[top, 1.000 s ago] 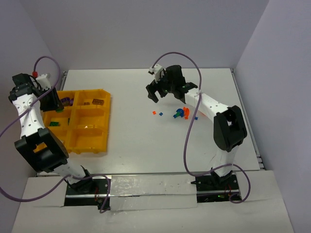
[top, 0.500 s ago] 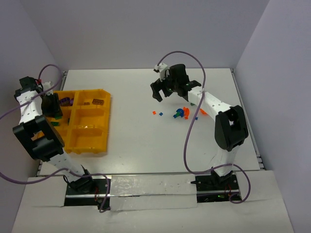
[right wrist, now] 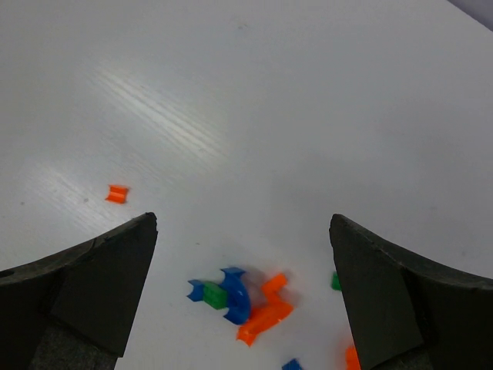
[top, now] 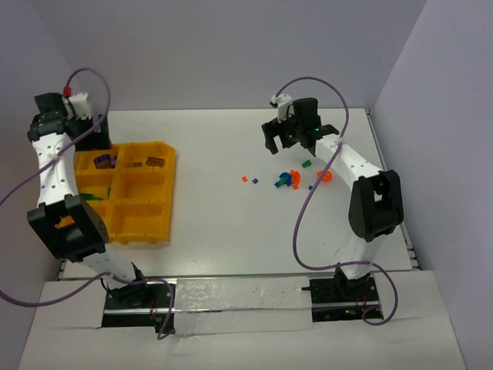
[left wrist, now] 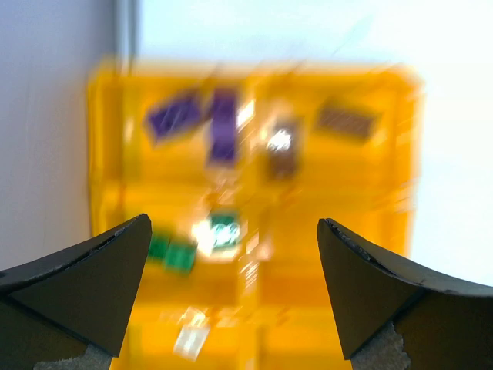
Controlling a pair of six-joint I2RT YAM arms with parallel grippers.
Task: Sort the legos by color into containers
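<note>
The yellow-orange tray (top: 143,220) of containers lies at the table's left. Its far bins hold purple legos (top: 105,162) and dark ones (top: 154,162), and a left bin holds green legos (top: 89,197). My left gripper (top: 95,142) hangs open and empty over the tray's far left corner. The blurred left wrist view shows the left gripper (left wrist: 234,223) above purple legos (left wrist: 223,136) and green legos (left wrist: 172,254). My right gripper (top: 286,142) is open and empty, just behind a loose cluster of blue, green and orange legos (top: 286,179). Between the right gripper's (right wrist: 243,223) fingers lies nothing.
Stray legos lie around the cluster: a small orange one (top: 244,179), a blue one (top: 255,181), a green one (top: 306,163) and an orange one (top: 323,176). The table's right edge (top: 389,185) runs close to the right arm. A wall stands left of the tray.
My left gripper has opened and lifted from the tray's left bins toward its far left corner. My right gripper, open throughout, has swung rightward along the back of the loose legos.
</note>
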